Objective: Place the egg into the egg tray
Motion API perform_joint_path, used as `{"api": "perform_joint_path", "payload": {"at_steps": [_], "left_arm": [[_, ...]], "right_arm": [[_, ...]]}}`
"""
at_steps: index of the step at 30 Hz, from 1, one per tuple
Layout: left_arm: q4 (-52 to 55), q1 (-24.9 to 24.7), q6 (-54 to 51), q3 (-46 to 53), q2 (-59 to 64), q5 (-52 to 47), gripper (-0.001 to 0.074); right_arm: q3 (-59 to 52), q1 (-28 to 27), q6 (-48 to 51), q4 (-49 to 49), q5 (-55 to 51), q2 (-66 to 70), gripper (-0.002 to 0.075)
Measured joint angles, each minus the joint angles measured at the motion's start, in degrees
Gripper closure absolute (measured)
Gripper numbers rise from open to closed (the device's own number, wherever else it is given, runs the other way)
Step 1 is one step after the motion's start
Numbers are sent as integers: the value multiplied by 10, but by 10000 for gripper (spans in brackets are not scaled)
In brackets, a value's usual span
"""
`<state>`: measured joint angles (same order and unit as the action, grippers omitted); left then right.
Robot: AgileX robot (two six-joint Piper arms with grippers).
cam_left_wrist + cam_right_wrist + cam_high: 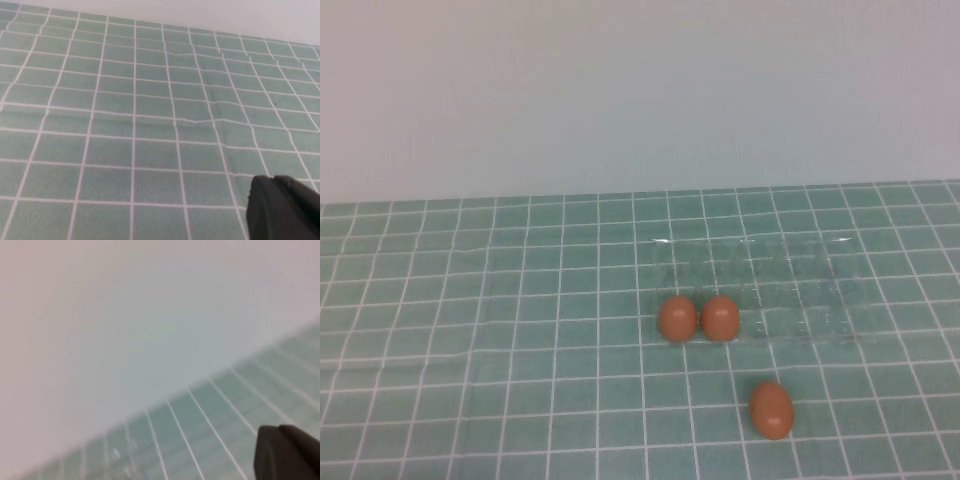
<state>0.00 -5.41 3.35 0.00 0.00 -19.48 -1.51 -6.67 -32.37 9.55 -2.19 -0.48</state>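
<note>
Three orange-brown eggs show in the high view. Two sit side by side, one egg (677,319) and its neighbour (720,317), at the near left corner of the clear egg tray (810,290); I cannot tell whether they rest in its cups. The third egg (771,409) lies on the mat in front of the tray. Neither arm shows in the high view. My left gripper (274,178) shows only as dark tips pressed together over bare mat. My right gripper (278,428) shows the same way, facing the wall and the mat's far edge.
A green mat with a white grid (520,350) covers the table. A plain pale wall (640,90) stands behind it. The mat has a slight crease in the left wrist view (200,120).
</note>
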Motion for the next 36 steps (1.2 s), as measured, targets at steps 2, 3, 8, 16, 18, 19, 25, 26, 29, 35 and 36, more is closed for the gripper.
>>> {"api": "perform_joint_path", "payload": {"at_steps": [2, 3, 8, 16, 18, 19, 25, 26, 29, 35, 36], "left_arm": [[0, 0, 0, 0, 0, 0, 736], [0, 0, 0, 0, 0, 0, 735], [0, 0, 0, 0, 0, 0, 736], [0, 0, 0, 0, 0, 0, 736], [0, 0, 0, 0, 0, 0, 736], [0, 0, 0, 0, 0, 0, 736], [0, 0, 0, 0, 0, 0, 736], [0, 0, 0, 0, 0, 0, 736], [0, 0, 0, 0, 0, 0, 736], [0, 0, 0, 0, 0, 0, 736], [0, 0, 0, 0, 0, 0, 736]], "right_arm": [[0, 0, 1, 2, 31, 0, 727], [0, 0, 0, 4, 58, 0, 727], [29, 0, -35, 5, 92, 0, 727], [128, 0, -18, 81, 82, 0, 727], [165, 0, -19, 110, 52, 13, 727], [181, 0, -20, 123, 36, 24, 727], [295, 0, 8, 141, -111, 152, 727], [314, 0, 31, 132, -143, 180, 727], [367, 3, 141, 61, -233, 267, 727], [463, 59, 324, -60, -374, 408, 727], [480, 71, 338, -67, -400, 430, 727]]}}
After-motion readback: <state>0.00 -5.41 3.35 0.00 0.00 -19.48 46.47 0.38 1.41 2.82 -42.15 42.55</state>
